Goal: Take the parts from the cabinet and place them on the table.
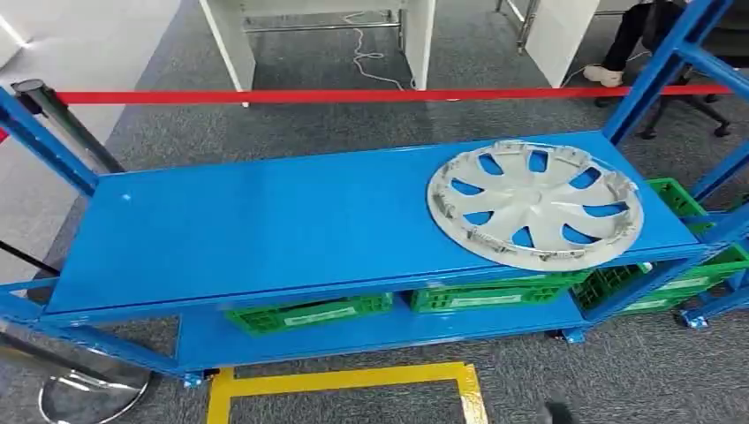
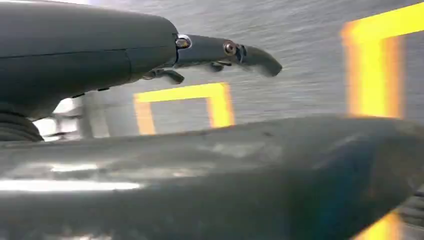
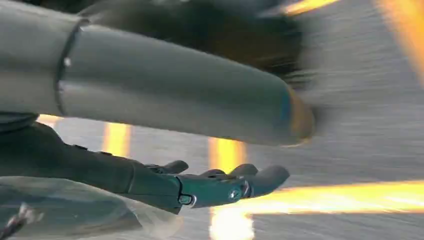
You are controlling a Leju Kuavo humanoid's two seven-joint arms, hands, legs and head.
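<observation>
A silver wheel cover (image 1: 535, 203) with curved spokes lies flat on the right end of the blue cabinet's top shelf (image 1: 265, 221), its rim reaching the front edge. My left hand (image 2: 125, 50) hangs over grey carpet with its dark fingers (image 2: 225, 50) stretched out and the thick thumb apart from them, nothing between. My right hand (image 3: 150, 90) also hangs over the carpet, its fingers (image 3: 225, 185) extended below the grey thumb, holding nothing. Both wrist views are blurred.
Green crates (image 1: 309, 314) stand on the cabinet's lower shelf. Yellow floor tape (image 1: 344, 382) marks a box in front of the cabinet. A red barrier tape (image 1: 353, 94) runs behind it, with a stanchion base (image 1: 88, 393) at the left. A seated person's leg (image 1: 618, 53) is at the back right.
</observation>
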